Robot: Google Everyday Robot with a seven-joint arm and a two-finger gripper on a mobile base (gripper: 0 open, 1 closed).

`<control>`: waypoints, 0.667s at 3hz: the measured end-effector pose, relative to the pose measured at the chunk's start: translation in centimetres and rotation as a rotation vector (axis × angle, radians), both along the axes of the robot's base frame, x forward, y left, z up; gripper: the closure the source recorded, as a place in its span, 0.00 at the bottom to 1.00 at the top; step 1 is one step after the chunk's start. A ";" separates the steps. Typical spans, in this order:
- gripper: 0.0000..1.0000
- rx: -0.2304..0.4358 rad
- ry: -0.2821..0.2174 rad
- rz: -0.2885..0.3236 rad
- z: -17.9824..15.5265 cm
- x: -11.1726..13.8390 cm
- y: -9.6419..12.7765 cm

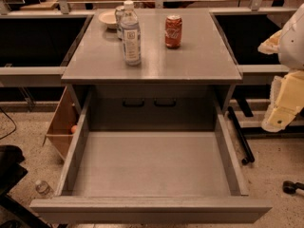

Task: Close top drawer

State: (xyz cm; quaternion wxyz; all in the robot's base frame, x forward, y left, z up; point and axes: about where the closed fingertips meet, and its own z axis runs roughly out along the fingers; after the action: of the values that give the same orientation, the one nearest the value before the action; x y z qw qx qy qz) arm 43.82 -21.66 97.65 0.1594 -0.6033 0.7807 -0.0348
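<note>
You have the top drawer (152, 172) pulled far out of the gray desk (199, 63), toward the camera. Its flat front runs along the bottom of the view, and you look down onto its gray floor between the two side walls. At the back of the opening, under the desk top, two dark loops (133, 102) sit side by side. Your gripper (279, 115) hangs at the right edge of the view, beside the desk and about level with the back of the drawer. It is well apart from the drawer's front and touches nothing you can see. It is released, not clenched. On the desk a clear bottle (130, 34) stands upright left of the middle, with a red can (173, 31) upright to its right, the two apart. A pale bowl (107, 19) sits at the back left corner, and a second container (118, 13) is mostly hidden behind the bottle. Left of the desk a tan box (59, 127) stands on the floor, with a small orange ball (73, 128) at its near edge. A small bottle (42, 188) lies on the floor beside the drawer's left front corner, and a black rod (240, 137) lies on the floor to the right.
</note>
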 end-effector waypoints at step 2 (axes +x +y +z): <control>0.00 0.006 -0.020 0.005 -0.5 -1.1 0.4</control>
State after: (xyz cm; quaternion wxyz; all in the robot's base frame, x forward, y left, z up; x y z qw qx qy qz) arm 42.74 -21.27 97.10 0.1692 -0.6045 0.7775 -0.0379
